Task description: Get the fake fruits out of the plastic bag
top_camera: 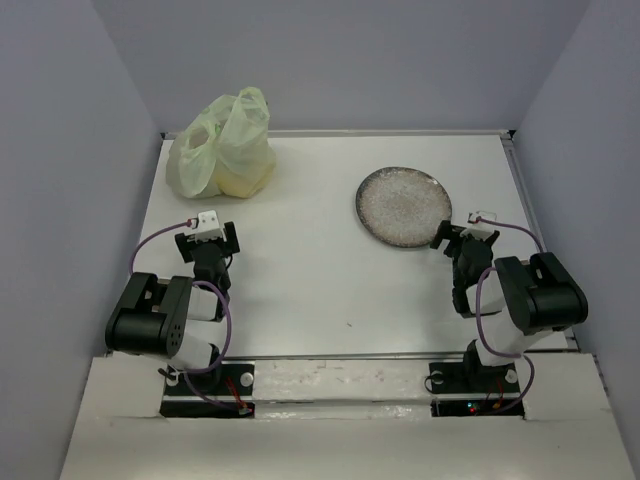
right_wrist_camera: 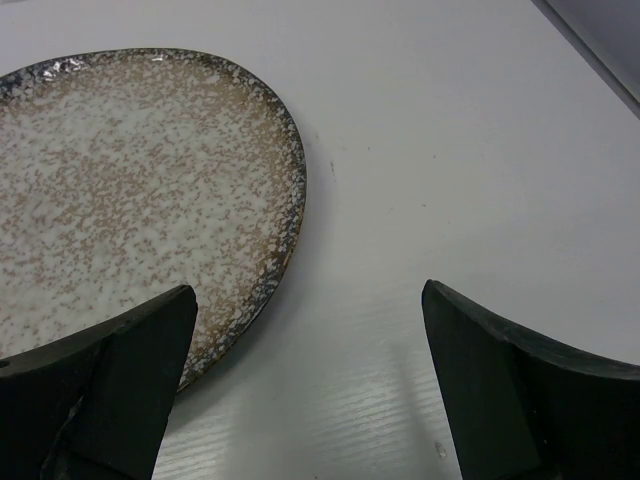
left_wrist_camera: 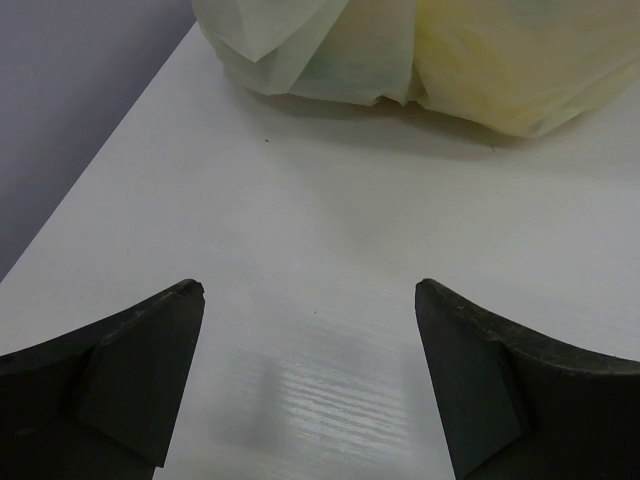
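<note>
Top external: plastic bag [top_camera: 222,145] sits at the far-left corner of the table [top_camera: 300,270], handles up and bunched, mouth apparently closed over. Fake fruits [top_camera: 246,178] show only as a yellow mass through the film on the bag's lower right; no single piece can be told apart. Nothing is out yet. Plate [top_camera: 403,205] lies right of centre, well apart from the bag. Left gripper [top_camera: 208,238] is near its base, facing the bag. Right gripper [top_camera: 465,240] is just beside the plate's near-right edge.

Left wrist: left gripper [left_wrist_camera: 310,290] has its jaws spread wide, nothing between them, low over the bare table. The bag fills the top of the frame, pale green on the left, yellow-tinted on the right.

Right wrist: right gripper [right_wrist_camera: 310,295] likewise wide and holding nothing; plate rim under its left finger [right_wrist_camera: 130,380].

Judgement: the step in hand is the approach to the bag. Thin film will slide and crumple. Best to have the left arm pinch one handle loop high up and lift to open the mouth, then bring the right arm across to reach in. Grip film only, not the fruit through it.
</note>
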You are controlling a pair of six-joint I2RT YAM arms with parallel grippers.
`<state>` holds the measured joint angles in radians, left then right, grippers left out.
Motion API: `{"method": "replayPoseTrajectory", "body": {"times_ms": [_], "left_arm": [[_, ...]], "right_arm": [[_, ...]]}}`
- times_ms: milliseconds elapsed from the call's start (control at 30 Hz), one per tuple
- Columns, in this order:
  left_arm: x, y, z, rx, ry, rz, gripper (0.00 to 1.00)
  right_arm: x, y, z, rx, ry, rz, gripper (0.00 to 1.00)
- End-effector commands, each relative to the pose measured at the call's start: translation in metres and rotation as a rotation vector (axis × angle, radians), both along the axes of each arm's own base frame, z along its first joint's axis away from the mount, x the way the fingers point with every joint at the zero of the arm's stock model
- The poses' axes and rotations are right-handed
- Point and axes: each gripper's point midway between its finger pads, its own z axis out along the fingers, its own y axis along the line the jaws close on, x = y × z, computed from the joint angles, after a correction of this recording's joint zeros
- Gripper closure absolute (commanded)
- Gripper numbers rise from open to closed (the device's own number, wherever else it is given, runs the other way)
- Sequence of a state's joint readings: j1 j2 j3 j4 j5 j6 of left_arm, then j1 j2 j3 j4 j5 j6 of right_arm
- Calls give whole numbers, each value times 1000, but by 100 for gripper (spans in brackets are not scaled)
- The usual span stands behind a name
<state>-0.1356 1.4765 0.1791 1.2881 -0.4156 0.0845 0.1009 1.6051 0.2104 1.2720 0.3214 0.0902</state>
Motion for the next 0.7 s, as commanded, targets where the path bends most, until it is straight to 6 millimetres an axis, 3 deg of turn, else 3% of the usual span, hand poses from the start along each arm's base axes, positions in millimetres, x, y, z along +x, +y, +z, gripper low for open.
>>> {"method": "replayPoseTrajectory", "body": {"times_ms": [0, 133, 167, 200, 233, 267, 300, 367, 400, 467, 500, 533, 567, 600, 633, 667], "left_arm": [[14, 3, 89, -63, -365, 34, 1], [14, 3, 89, -63, -363, 31, 1], [14, 1, 90, -58, -366, 17, 1], [16, -10, 96, -19, -372, -60, 1], [9, -19, 113, 2, -407, -123, 1], [8, -29, 123, 25, -411, -186, 1], [8, -44, 125, 74, -371, -284, 1], [7, -30, 161, 119, -439, -199, 1], [13, -19, 162, 162, -392, -140, 1], [28, -4, 155, 271, -171, -80, 1], [25, -8, 131, 291, -14, -129, 1], [22, -13, 131, 301, 33, -173, 1], [21, -21, 163, 320, 12, -222, 1], [17, -26, 164, 314, 63, -265, 1], [6, -38, 146, 302, 188, -365, 1], [4, -45, 181, 324, 153, -409, 1]], "right_arm": [[5, -4, 24, 9, -87, -23, 0], [12, -1, 41, -6, -11, -12, 0], [16, 0, 51, 1, -7, -11, 0], [29, 4, 75, 33, -38, -1, 0], [28, 17, 81, 39, 0, 71, 0], [38, 26, 108, 50, -39, 116, 0], [40, 32, 118, 62, -35, 147, 4], [41, 47, 127, 110, 6, 215, 12], [42, 51, 134, 131, 13, 232, 20], [48, 62, 157, 175, 20, 278, 25], [50, 66, 165, 185, 20, 297, 27], [51, 74, 171, 199, 18, 337, 27], [51, 84, 183, 217, 7, 388, 27], [51, 87, 189, 223, 0, 407, 27], [52, 90, 192, 225, -2, 420, 27], [52, 96, 199, 223, -3, 440, 27]]}}
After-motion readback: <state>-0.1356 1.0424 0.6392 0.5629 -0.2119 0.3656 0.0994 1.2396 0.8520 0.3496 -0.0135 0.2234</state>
